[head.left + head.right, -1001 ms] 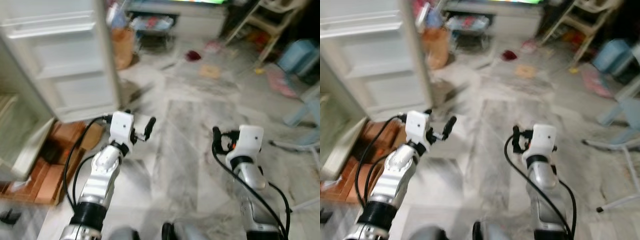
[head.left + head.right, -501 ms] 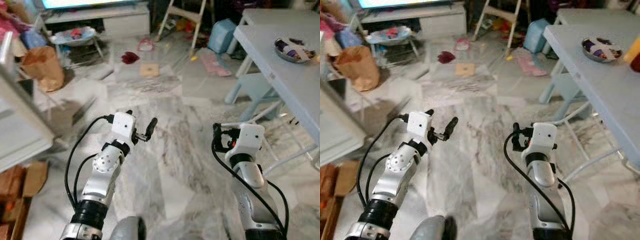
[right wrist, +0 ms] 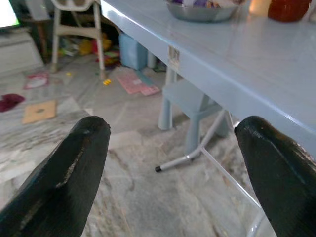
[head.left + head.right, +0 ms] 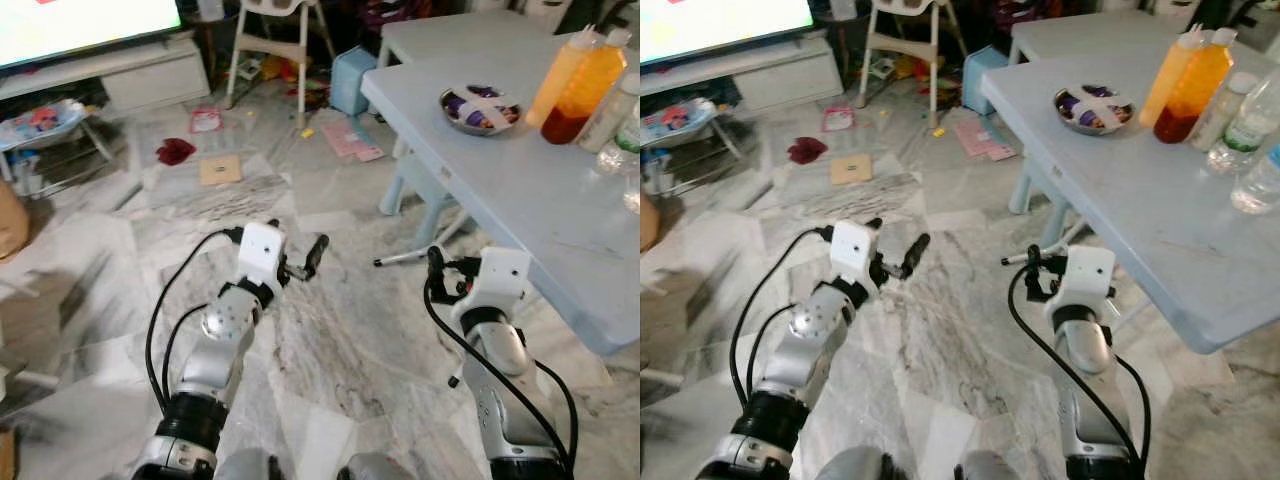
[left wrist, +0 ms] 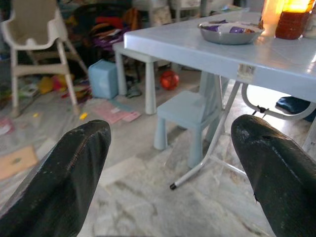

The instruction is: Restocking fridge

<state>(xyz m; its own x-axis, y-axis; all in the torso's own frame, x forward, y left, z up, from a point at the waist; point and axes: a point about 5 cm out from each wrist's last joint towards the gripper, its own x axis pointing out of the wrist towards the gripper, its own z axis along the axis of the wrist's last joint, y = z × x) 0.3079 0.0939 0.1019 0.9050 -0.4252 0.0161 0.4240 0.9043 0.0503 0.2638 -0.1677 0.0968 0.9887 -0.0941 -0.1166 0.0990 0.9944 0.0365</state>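
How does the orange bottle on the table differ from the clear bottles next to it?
The orange bottle holds a dark amber liquid, while the clear bottles look colourless. The orange bottle stands nearer the metal bowl; the clear bottles stand farther toward the robot's right. The orange bottle has a pale pointed cap; the clear bottles' caps are cut off or blurred. All stand upright on the table.

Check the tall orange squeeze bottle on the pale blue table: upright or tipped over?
Upright. The tall orange squeeze bottle stands on its base on the pale blue table, white nozzle cap pointing up, beside a second yellow-orange bottle.
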